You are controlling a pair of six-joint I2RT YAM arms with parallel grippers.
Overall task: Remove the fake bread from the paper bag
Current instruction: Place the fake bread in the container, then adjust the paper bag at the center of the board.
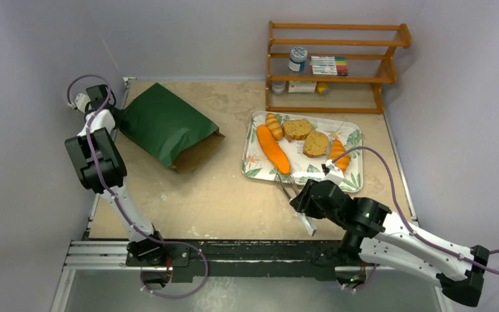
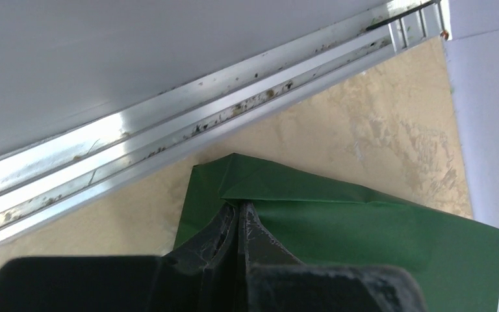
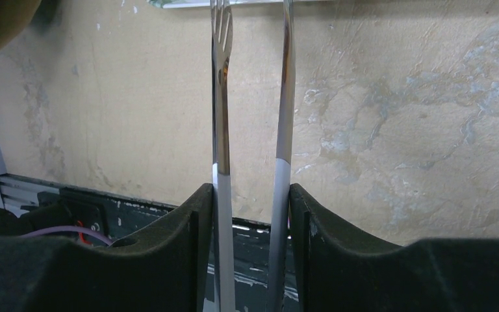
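Note:
The dark green paper bag (image 1: 162, 123) is held up at a tilt at the back left, its brown mouth (image 1: 198, 153) facing the tray. My left gripper (image 1: 117, 117) is shut on the bag's folded bottom edge (image 2: 286, 188), fingertips pinched together (image 2: 243, 209). Several fake bread pieces lie on the leaf-patterned tray (image 1: 351, 183): a long orange loaf (image 1: 273, 148), a ridged roll (image 1: 274, 125), two speckled tan slices (image 1: 297, 129) and an orange croissant (image 1: 338, 155). My right gripper (image 1: 305, 205) holds metal tongs (image 3: 221, 97) with white handles, their tips near the tray's front edge.
A wooden shelf (image 1: 338, 65) with a jar and small boxes stands at the back right. An aluminium rail (image 2: 169, 130) runs along the table's left edge beside the bag. Grey walls close in on the left, back and right.

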